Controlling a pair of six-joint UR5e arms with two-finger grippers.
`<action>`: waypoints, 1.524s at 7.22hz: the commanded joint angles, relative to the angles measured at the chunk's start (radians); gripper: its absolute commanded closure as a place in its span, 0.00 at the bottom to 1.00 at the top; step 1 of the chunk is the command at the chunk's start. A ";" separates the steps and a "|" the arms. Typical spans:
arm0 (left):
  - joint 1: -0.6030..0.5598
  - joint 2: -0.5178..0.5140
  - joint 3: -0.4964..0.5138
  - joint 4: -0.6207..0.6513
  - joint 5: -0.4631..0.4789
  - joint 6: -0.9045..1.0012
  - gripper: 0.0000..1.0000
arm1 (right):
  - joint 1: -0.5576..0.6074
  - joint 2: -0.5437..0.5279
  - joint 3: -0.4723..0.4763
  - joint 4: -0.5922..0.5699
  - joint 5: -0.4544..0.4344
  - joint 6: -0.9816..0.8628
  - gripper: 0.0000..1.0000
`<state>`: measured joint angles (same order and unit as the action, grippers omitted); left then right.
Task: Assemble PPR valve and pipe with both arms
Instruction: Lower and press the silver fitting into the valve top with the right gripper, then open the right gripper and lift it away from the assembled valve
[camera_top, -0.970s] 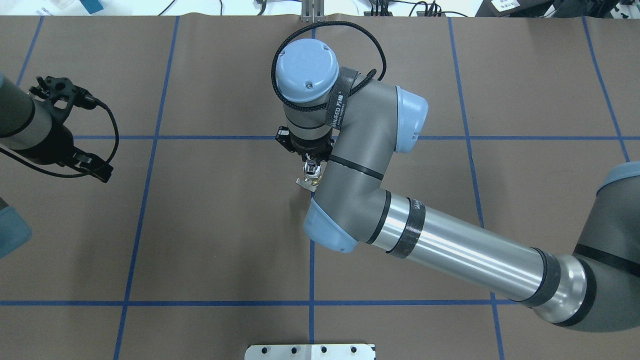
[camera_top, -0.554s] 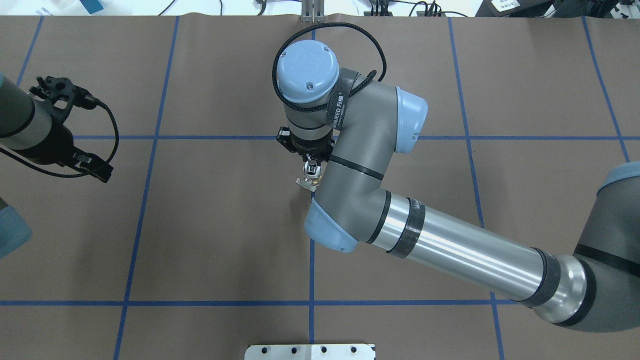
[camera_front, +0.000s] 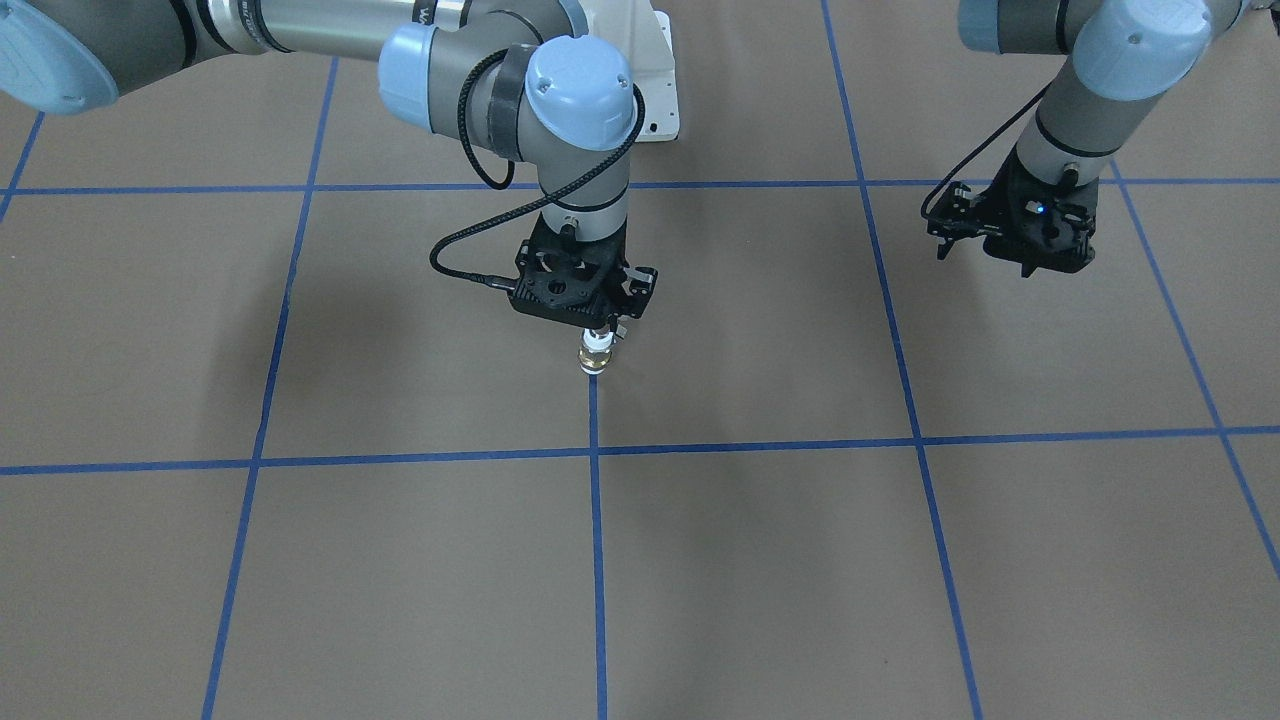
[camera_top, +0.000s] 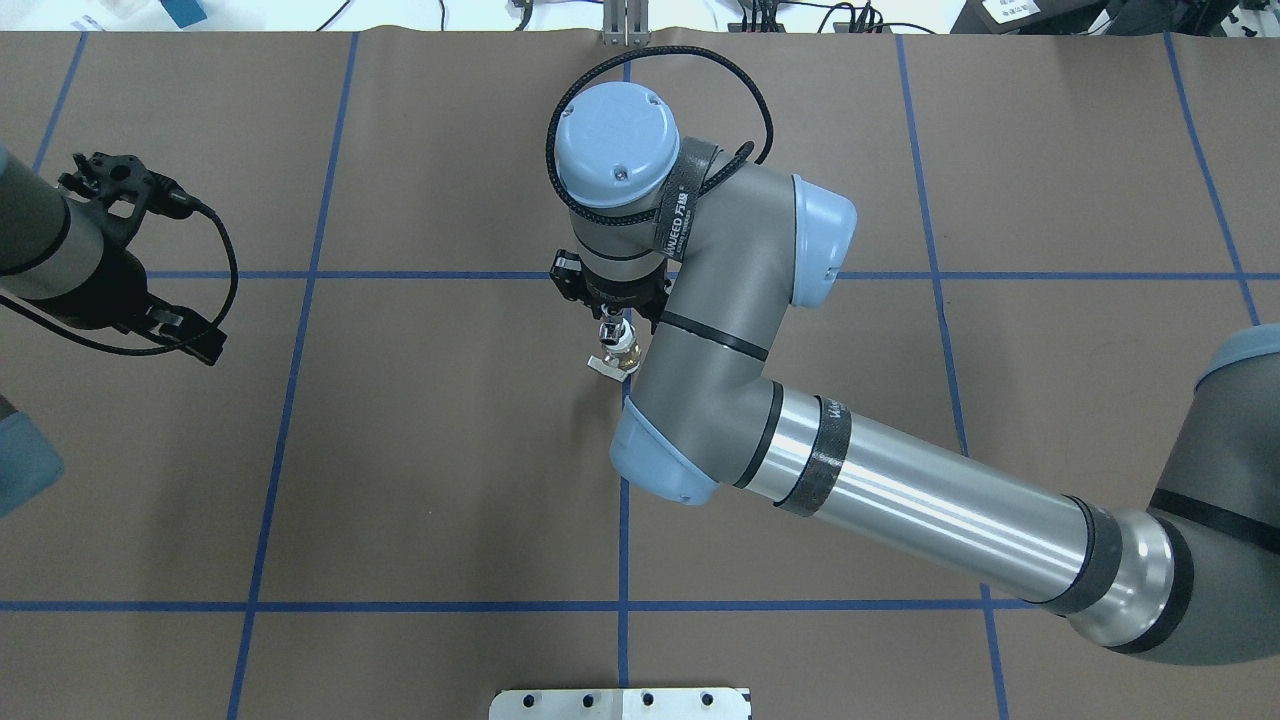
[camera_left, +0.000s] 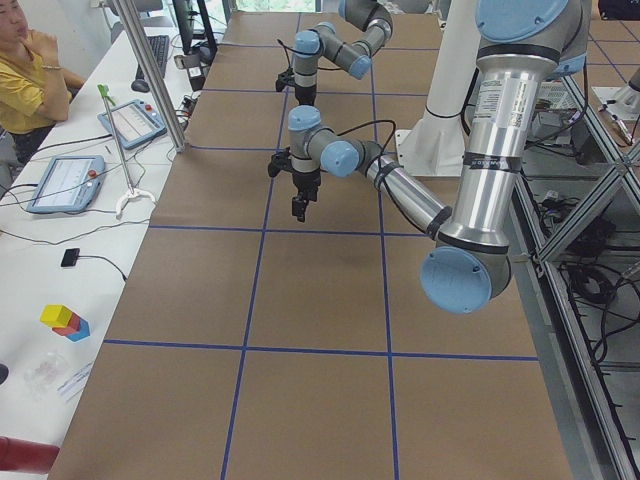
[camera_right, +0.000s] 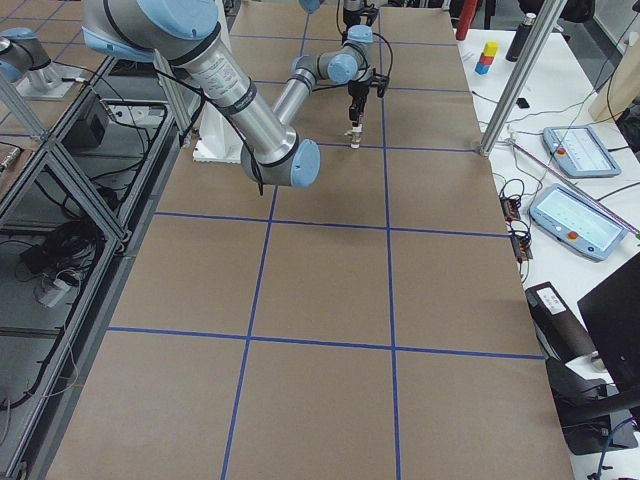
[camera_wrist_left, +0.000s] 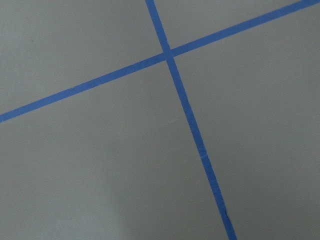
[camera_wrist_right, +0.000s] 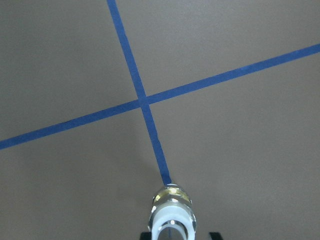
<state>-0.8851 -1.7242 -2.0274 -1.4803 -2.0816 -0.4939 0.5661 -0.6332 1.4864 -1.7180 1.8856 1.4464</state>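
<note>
One PPR valve, white collar above a brass band, hangs upright over a blue tape line mid-table, being released by the right gripper; farther off, the left gripper's jaws are wide open

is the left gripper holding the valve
No, the PPR valve is being released by the right gripper, while the left gripper hangs far off to the side.

Strap lettering, roughly "VANEED"
</note>
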 joint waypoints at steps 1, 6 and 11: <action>0.000 0.000 -0.001 0.000 0.000 0.000 0.00 | 0.000 0.001 0.000 0.000 -0.002 -0.001 0.32; 0.000 -0.002 -0.004 0.000 0.000 0.000 0.00 | -0.003 -0.002 0.011 0.000 -0.005 -0.006 0.01; -0.195 0.072 0.005 0.011 -0.052 0.210 0.00 | 0.158 -0.148 0.156 -0.003 0.122 -0.241 0.00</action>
<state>-0.9847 -1.6845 -2.0303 -1.4783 -2.0972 -0.4177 0.6727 -0.6934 1.5687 -1.7203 1.9667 1.3042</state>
